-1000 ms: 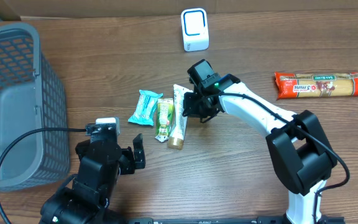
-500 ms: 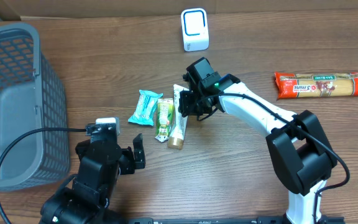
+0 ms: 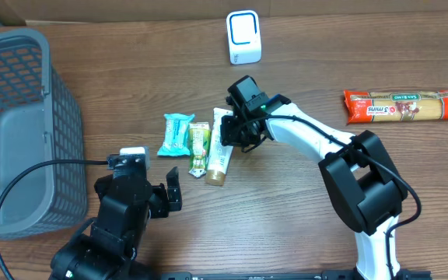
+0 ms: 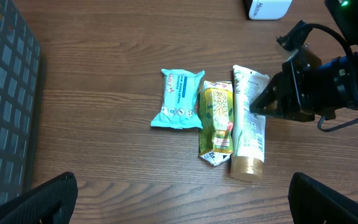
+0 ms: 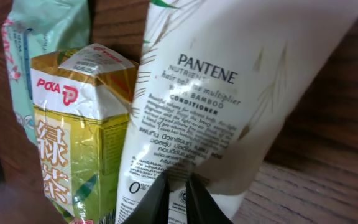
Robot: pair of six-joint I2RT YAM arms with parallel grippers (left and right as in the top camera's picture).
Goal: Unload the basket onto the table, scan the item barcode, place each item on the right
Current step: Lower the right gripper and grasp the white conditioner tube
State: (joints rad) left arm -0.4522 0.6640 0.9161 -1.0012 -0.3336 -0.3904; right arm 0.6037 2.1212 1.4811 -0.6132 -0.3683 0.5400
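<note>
A white Pantene tube (image 3: pixel 219 149) lies on the table beside a green tea packet (image 3: pixel 199 146) and a teal packet (image 3: pixel 176 133). My right gripper (image 3: pixel 238 134) is shut, and its tips rest on the tube's right side with nothing between them. The right wrist view shows the tips (image 5: pixel 179 194) down on the tube's printed face (image 5: pixel 229 106), with the green packet (image 5: pixel 79 143) to the left. The white scanner (image 3: pixel 244 36) stands at the back. My left gripper (image 4: pixel 188 205) hangs open over bare wood in front of the items, well short of the tube (image 4: pixel 248 124).
A grey mesh basket (image 3: pixel 14 132) fills the left side. A red pasta packet (image 3: pixel 404 106) lies at the right. A black cable (image 3: pixel 45 167) runs from the left arm toward the basket.
The right gripper moved left against the tube. The tube, green packet and teal packet all slid a little to the left. The left arm stayed still.
</note>
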